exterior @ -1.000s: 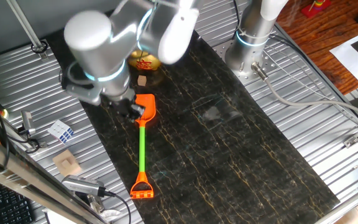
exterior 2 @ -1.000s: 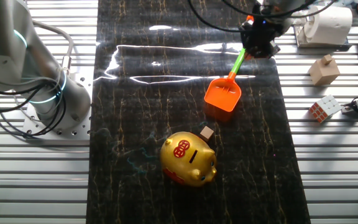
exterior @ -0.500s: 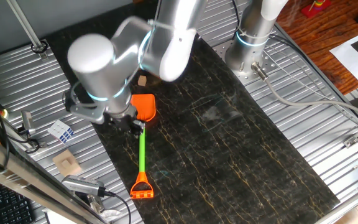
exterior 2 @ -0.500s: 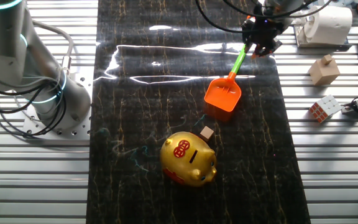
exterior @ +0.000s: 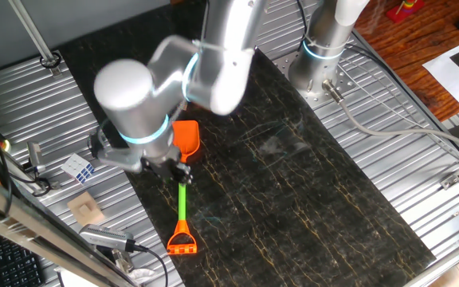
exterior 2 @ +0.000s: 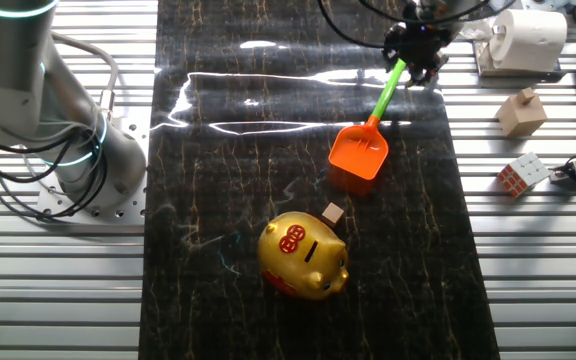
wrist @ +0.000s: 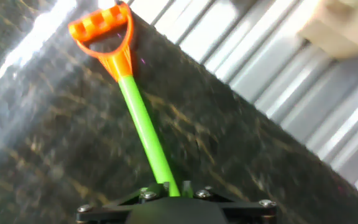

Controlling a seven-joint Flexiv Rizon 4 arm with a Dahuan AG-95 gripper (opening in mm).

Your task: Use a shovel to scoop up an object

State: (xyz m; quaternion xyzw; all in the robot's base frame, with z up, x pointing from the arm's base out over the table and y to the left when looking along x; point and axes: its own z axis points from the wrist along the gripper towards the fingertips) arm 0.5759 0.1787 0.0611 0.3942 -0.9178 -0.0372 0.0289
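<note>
The shovel lies flat on the dark mat, with its orange blade (exterior: pixel 186 137), green shaft (exterior: pixel 182 203) and orange D-handle (exterior: pixel 182 241). In the other fixed view the blade (exterior 2: pixel 358 152) points at the gold piggy bank (exterior 2: pixel 304 254), which stands apart from it. The arm hides the piggy bank in the first fixed view. My gripper (exterior: pixel 178 171) is low over the upper shaft (exterior 2: pixel 386 95). In the hand view the shaft (wrist: pixel 143 127) runs between my fingertips (wrist: pixel 166 185) with a small gap, and the handle (wrist: pixel 104 31) lies ahead. The jaws look open.
A small tan cube (exterior 2: pixel 334 213) sits between the blade and the piggy bank. Off the mat on the ribbed metal are a puzzle cube (exterior 2: pixel 521 174), a wooden block (exterior 2: pixel 521 111) and a paper roll (exterior 2: pixel 528 40). A second arm's base (exterior 2: pixel 78 150) stands at the other side.
My gripper has slid along the green shaft from near the blade toward the handle. The shovel and the piggy bank have not moved.
</note>
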